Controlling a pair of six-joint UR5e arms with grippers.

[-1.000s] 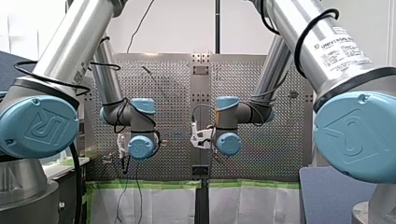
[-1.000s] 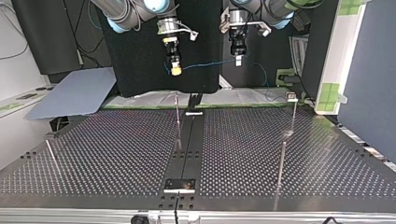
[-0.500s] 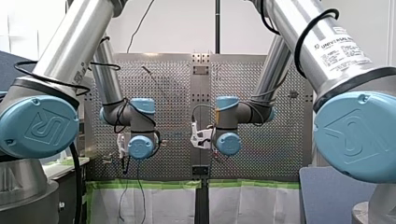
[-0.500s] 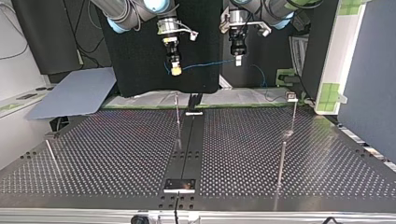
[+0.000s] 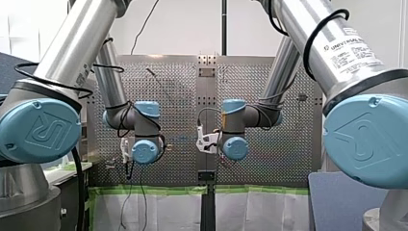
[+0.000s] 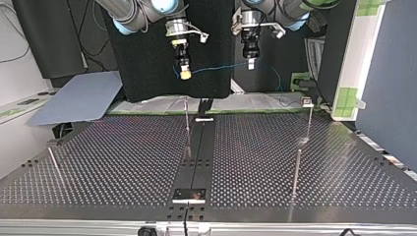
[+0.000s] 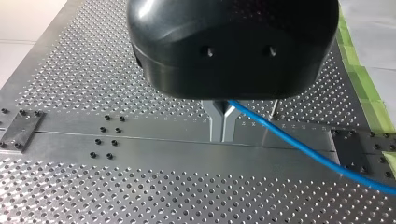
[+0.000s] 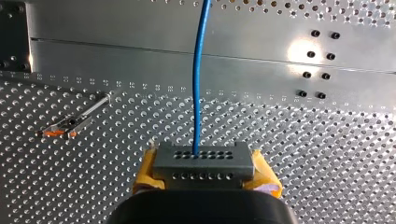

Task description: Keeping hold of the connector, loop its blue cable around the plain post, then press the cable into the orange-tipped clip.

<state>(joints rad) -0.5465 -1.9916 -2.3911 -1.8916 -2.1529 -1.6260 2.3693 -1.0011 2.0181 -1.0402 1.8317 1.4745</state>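
Connector [image 8: 202, 161], a grey block with rows of small holes, is clamped between the yellow pads of my right fingers [image 8: 145, 173], which grip it from both sides high above the perforated surface [image 8: 327, 154]. Its blue cable [image 8: 196, 84] leaves the connector's face and runs straight ahead of it. In the top view that cable crosses the open air from the connector to my left fingers [image 7: 215, 122], which hang well apart from the connector at about the same height. Those metal fingers are pressed together on the cable, pinching it, and from them it runs off to one side over the surface. The orange-tipped clip [image 8: 69, 125] is above the surface, at the top of a thin upright post, ahead of the connector and off to one side, well apart from the cable. A thin upright rod [image 6: 187, 129] shows below the connector in the top view. I cannot tell whether it is the plain post.
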